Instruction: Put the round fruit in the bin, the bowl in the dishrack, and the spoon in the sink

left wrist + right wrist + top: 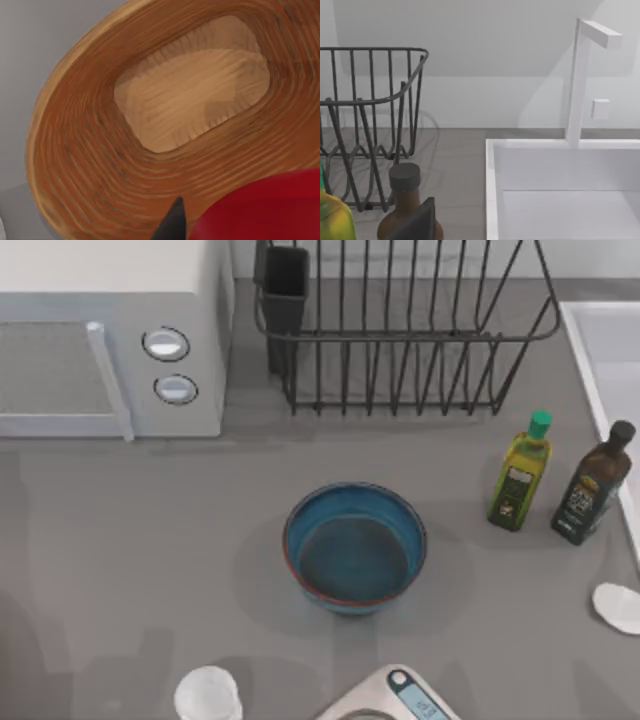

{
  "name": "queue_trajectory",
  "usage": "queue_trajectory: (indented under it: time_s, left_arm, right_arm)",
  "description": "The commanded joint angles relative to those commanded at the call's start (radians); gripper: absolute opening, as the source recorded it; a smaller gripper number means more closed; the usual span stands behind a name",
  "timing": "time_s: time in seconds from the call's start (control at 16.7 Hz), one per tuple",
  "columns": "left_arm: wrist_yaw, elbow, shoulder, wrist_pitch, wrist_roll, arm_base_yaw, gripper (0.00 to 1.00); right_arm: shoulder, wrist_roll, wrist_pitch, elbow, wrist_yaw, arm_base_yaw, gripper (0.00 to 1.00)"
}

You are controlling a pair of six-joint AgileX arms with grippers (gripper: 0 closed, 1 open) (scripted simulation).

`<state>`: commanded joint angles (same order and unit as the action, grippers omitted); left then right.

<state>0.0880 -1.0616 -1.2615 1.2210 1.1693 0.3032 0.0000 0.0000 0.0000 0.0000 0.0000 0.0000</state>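
Note:
The round fruit (260, 210), glossy red, hangs close over the bin (90, 150), a brown woven basket with a pale floor. My left gripper (220, 232) is shut on it, one dark fingertip (172, 225) showing beside it. The blue bowl (355, 548) stands upright and empty at the table's middle. The black wire dishrack (400, 330) is at the back, also seen in the right wrist view (370, 125). The spoon (617, 606) lies at the right edge, beside the sink (600, 350). A dark part of my right gripper (417, 222) shows near the sink (492, 190).
A white microwave (110, 340) fills the back left. A green-capped oil bottle (520, 472) and a dark bottle (594, 483) stand left of the sink. A translucent white cup (208, 695) and a scale (395, 700) sit at the front edge. A white faucet (577, 80) rises behind the sink.

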Motion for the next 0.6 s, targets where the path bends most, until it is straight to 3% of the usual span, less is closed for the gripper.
queue_trajectory:
  time_s: [0.24, 0.6]
  left_arm:
    - [-0.002, 0.038, -0.018, -0.039, -0.014, 0.003, 0.0]
    - [-0.005, 0.204, -0.057, -0.274, -0.031, 0.029, 0.0]
  right_arm:
    - [0.0, 0.0, 0.0, 0.0, 0.0, 0.0, 1.0]
    - [0.0, 0.0, 0.0, 0.0, 0.0, 0.0, 1.0]
